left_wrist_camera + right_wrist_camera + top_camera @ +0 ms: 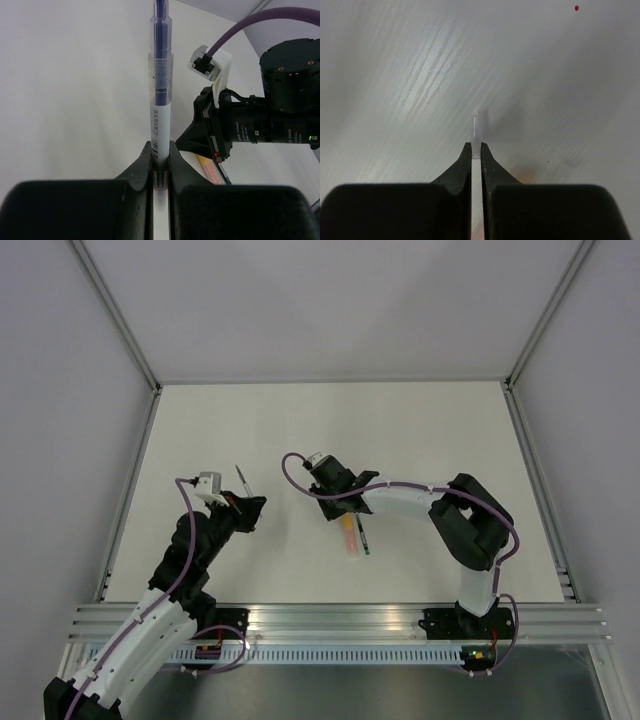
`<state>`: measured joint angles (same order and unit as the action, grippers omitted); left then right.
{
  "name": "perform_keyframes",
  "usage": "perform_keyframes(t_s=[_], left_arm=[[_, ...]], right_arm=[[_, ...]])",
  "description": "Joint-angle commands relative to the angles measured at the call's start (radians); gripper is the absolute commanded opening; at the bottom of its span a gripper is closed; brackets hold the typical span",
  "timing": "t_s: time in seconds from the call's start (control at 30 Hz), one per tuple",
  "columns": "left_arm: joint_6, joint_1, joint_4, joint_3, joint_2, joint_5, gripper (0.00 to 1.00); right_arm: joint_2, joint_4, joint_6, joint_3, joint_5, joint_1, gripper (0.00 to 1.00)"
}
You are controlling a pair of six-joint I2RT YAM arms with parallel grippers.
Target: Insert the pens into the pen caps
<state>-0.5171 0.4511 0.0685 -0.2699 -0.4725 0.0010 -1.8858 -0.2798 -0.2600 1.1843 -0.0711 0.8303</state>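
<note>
I have the left tool (160, 152) pinching a clear pen (160, 80) with a dark blue core, its barrel running straight out past the fingertips. The right tool (476, 150) is pressed almost together on a tiny pale cap (478, 131) that pokes beyond its tips. An orange pen (350, 536) and a dark pen (363, 538) lie side by side on the worktop (420, 440), just beside the right tool.

Clear-barrel pen (161, 100) with dark blue core is sticking straight out of left gripper (160, 155), clamped near its lower end. Tiny translucent cap (478, 131) is sitting pinched in right gripper (475, 151). Pale orange pen (349, 537) and dark pen (362, 538) are lying flat, side by side.
</note>
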Motion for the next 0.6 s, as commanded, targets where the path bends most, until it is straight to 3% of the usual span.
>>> perform_keyframes(t_s=[0.0, 0.07, 0.57], left_arm=[[0.023, 0.0, 0.01, 0.003, 0.006, -0.022, 0.02], [0.023, 0.0, 0.004, 0.001, 0.009, -0.025, 0.02], [0.017, 0.0, -0.026, 0.011, 0.09, -0.065, 0.02]], right_arm=[[0.022, -0.05, -0.044, 0.032, -0.079, 0.012, 0.09], [0.001, -0.082, -0.042, 0.064, -0.099, 0.023, 0.16], [-0.072, -0.205, -0.025, 0.181, -0.091, 0.024, 0.17]])
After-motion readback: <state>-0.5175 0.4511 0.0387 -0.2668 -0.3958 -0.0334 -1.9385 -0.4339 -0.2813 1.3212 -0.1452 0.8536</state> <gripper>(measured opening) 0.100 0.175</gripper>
